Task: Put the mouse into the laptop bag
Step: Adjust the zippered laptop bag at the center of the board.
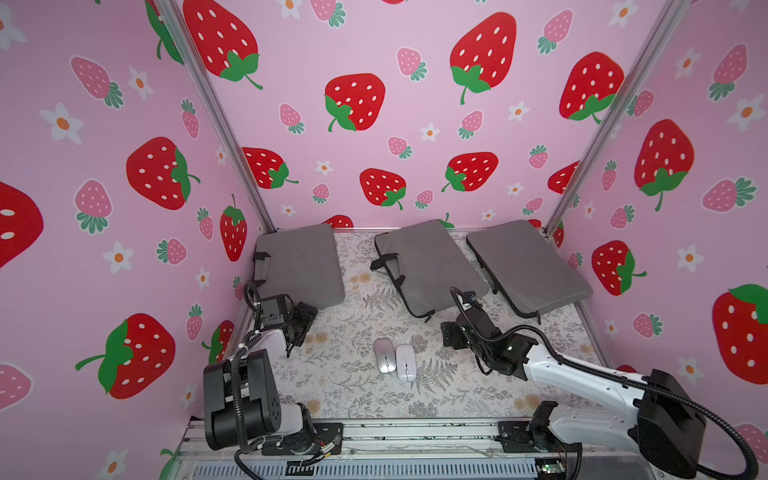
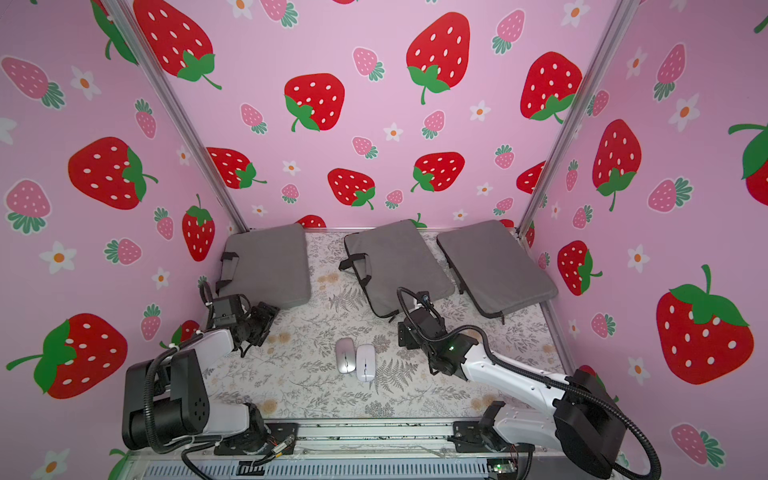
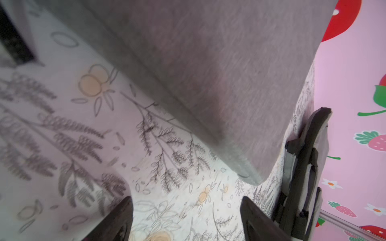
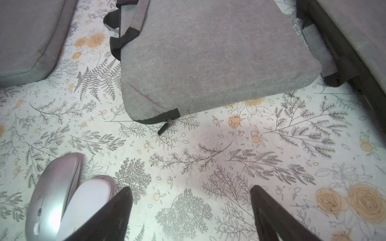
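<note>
Two mice lie side by side on the floral tablecloth: a silver mouse (image 1: 384, 355) (image 4: 52, 194) and a white mouse (image 1: 405, 362) (image 4: 87, 206). Behind them lies the middle grey laptop bag (image 1: 428, 266) (image 4: 208, 58), with its zipper pull (image 4: 166, 125) at the near corner. My right gripper (image 1: 452, 336) (image 4: 191, 189) hangs open and empty over the cloth, just right of the mice and in front of that bag. My left gripper (image 1: 306, 321) (image 3: 187, 201) is also open and empty, by the near corner of the left laptop bag (image 1: 299, 266) (image 3: 208, 73).
A third grey laptop bag (image 1: 528, 266) lies at the back right, beside the middle one. Strawberry-print walls (image 1: 104, 187) close in the table on three sides. An aluminium rail (image 1: 415, 432) carrying both arm bases runs along the front edge.
</note>
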Tool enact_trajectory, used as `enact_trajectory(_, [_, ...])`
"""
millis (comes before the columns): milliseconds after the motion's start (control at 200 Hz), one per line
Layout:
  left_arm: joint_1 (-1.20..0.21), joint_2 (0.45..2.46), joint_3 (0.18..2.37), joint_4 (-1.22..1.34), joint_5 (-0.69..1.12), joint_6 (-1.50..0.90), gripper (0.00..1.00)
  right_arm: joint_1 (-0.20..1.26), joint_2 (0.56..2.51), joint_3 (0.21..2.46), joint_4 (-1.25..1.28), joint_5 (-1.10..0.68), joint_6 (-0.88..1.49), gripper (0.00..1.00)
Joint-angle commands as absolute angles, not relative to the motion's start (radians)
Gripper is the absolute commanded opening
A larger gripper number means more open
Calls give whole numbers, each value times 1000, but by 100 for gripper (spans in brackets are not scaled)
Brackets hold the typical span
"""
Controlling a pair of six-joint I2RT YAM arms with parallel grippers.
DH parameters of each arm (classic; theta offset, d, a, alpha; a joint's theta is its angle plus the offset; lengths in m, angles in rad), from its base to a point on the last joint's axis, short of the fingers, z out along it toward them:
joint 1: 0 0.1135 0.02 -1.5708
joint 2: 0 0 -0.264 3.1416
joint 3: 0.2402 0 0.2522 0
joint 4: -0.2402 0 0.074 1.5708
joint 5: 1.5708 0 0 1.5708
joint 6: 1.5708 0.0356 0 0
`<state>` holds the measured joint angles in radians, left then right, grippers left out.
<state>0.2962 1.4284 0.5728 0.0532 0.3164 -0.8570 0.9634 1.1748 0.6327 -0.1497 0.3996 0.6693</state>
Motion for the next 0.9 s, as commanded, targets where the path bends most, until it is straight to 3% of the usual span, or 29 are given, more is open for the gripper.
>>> enact_trajectory(0, [304,1503,639,139,297,-897,82,993,1161,624,-166,444,709,89])
enact_trajectory(130, [304,1642,734,151,297,-923,81,1003,1190,622,-161,453,720,90])
enact_trajectory(195, [306,1727,789,145,318,-934,76,1006,1203,618,-144,449,722,90])
enact_trajectory(230, [306,1764,805,154,322,-946,67,1007,1212,615,-137,446,723,90])
enact_trajectory(315, [305,1815,808,199,329,-977,31,1009,1234,620,-129,439,724,90])
enact_trajectory(410, [294,1832,817,198,352,-984,0,1012,1254,620,-112,434,724,90])
enact_trajectory(580, [189,1757,765,220,397,-1011,0,1012,1313,629,-46,390,723,90])
enact_trajectory(730, [-59,1634,686,259,318,-1070,0,1012,1388,655,24,358,718,90])
enact_trajectory(770, [-142,1622,688,264,297,-1080,18,1012,1408,664,36,359,721,90])
enact_trajectory(860, [-264,1625,739,239,304,-1074,96,1010,1452,696,46,352,714,91])
enact_trajectory(895, [-286,1621,748,242,316,-1075,99,1009,1466,709,45,347,709,91])
